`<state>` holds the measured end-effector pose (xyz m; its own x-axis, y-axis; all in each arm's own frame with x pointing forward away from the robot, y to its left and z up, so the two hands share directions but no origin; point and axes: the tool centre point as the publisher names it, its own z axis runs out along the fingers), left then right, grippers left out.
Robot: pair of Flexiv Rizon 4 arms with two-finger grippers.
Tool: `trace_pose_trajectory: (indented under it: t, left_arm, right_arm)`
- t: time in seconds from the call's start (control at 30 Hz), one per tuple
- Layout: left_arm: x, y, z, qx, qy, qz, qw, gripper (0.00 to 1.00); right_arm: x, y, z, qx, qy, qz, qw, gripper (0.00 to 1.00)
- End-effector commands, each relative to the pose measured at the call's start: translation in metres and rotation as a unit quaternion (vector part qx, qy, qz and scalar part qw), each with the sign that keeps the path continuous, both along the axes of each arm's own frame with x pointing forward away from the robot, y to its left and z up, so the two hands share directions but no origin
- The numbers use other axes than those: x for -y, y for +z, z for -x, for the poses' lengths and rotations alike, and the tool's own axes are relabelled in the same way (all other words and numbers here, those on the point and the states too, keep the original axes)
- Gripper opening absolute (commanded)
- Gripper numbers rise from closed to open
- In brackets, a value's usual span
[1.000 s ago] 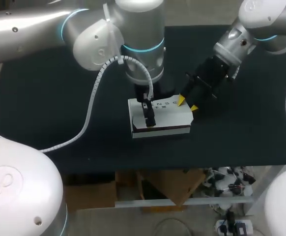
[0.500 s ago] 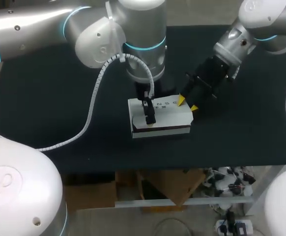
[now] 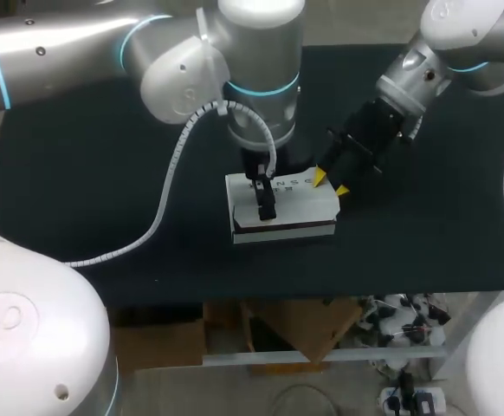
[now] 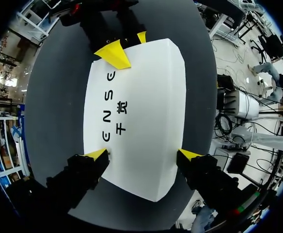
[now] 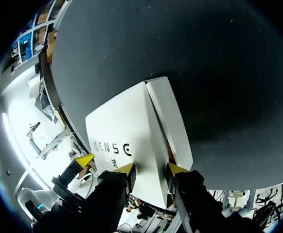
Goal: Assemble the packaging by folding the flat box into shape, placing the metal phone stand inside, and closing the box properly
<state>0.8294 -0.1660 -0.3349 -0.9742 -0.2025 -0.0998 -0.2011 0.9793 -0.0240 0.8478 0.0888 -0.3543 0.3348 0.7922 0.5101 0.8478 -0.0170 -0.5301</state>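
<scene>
We see a broad table (image 3: pixel 79 173) with a dark, matte, flat top. On it, near the middle and closer to the 6 o'clock edge, sits the box (image 3: pixel 300 204): a low white cardboard block with smooth faces, crisp folds and its lid lying flat. Bare tabletop spreads wide at 9 and 3 o'clock. Our left gripper (image 4: pixel 141 154) hangs straight over the box's 9 o'clock half, jaws spread wide, one yellow tip at each long edge, clasping nothing. Our right gripper (image 3: pixel 331 183) slants in at the box's 2 o'clock corner, jaws narrowly parted with the box's end between them, astride the lid's end edge with one tip on the lid.
</scene>
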Motion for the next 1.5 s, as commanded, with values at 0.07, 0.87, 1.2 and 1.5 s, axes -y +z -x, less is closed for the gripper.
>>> trace_pose_trajectory:
  t: [0.07, 0.87, 1.2, 1.5]
  left_arm:
    - [0.003, -0.002, -0.001, 0.011, 0.002, -0.009, 1.0, 0.94]
    - [0.002, -0.01, -0.007, 0.072, 0.0, -0.008, 0.997, 0.72]
    - [0.004, -0.012, -0.006, 0.096, 0.009, -0.019, 0.995, 0.62]
    - [0.004, -0.013, -0.007, 0.104, 0.012, -0.023, 0.994, 0.43]
  right_arm:
    - [0.0, -0.001, -0.001, -0.001, 0.0, 0.0, 1.0, 0.43]
    - [0.0, -0.001, -0.001, -0.001, 0.0, 0.0, 1.0, 0.43]
    - [0.0, -0.001, -0.001, -0.001, 0.0, 0.0, 1.0, 0.44]
    - [0.0, -0.001, -0.001, -0.001, 0.0, 0.0, 1.0, 0.44]
